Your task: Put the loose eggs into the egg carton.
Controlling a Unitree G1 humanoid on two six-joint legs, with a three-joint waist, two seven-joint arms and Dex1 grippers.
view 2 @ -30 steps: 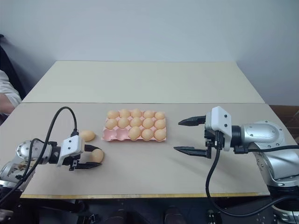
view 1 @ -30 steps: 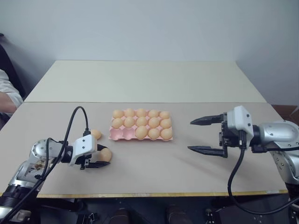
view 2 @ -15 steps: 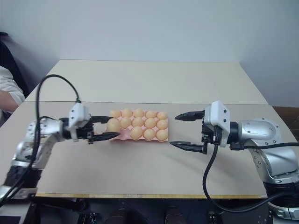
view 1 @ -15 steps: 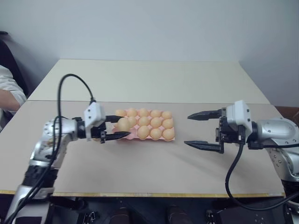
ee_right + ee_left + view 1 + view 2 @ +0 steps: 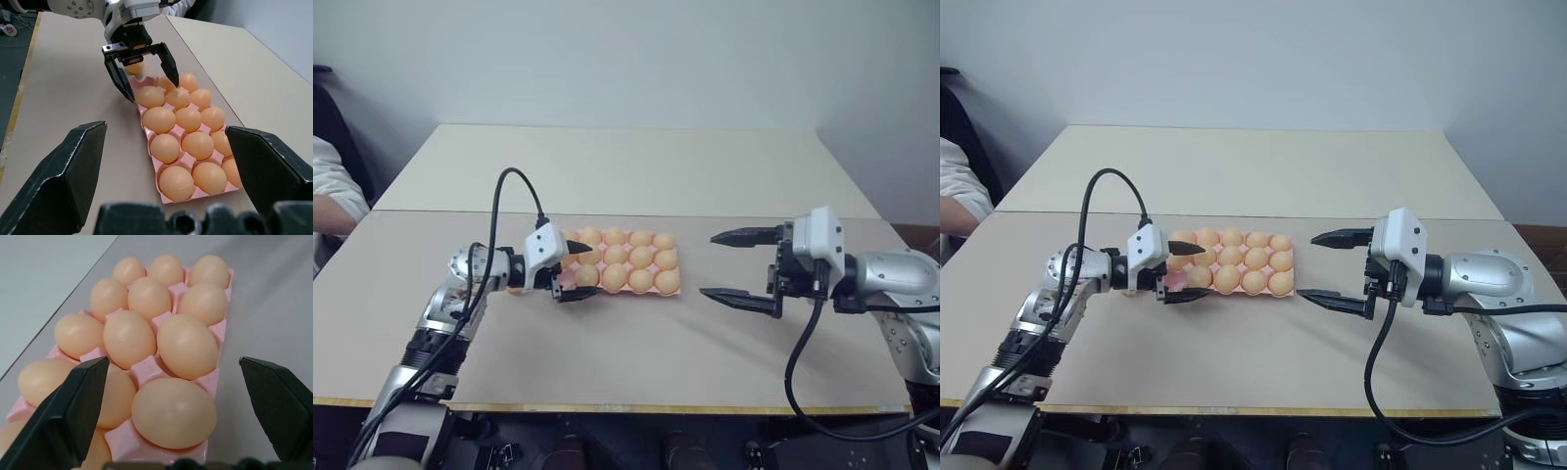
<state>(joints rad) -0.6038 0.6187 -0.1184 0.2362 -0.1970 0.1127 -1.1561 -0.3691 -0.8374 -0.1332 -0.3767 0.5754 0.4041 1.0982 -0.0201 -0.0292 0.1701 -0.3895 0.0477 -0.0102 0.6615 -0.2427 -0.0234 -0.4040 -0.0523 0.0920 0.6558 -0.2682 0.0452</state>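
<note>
Surface: a tan surface [image 5: 636, 362] carries everything; its near edge runs along the bottom of the head views, and a paler second top [image 5: 626, 166] butts against its far edge.
Open room: bare top lies in front of the egg carton, and a wide bare stretch lies behind it on the pale top. There is also a clear gap between the carton's right end and the right tool.
Left edge: a person's sleeve [image 5: 333, 186] shows beyond the left corner of the surface, well away from both arms.
Egg carton: the pink egg carton [image 5: 1285, 292] lies flat near the middle of the surface, its long side across the view.
Eggs in carton: orange-tan eggs [image 5: 640, 280] fill nearly every cup that can be seen. The cups at the left end are partly hidden behind the left tool.
Loose egg: one egg [image 5: 135, 67] lies on the surface just beyond the carton's left end, seen past the left tool's fingers in the right wrist view.
Left tool: the left tool [image 5: 576, 275] is at the carton's left end, fingers spread wide, one on either side of the end cups; it pinches nothing.
Right tool: the right tool [image 5: 1324, 267] hangs above the surface just right of the carton, pointing toward it, fingers spread wide and empty, apart from the carton.
</note>
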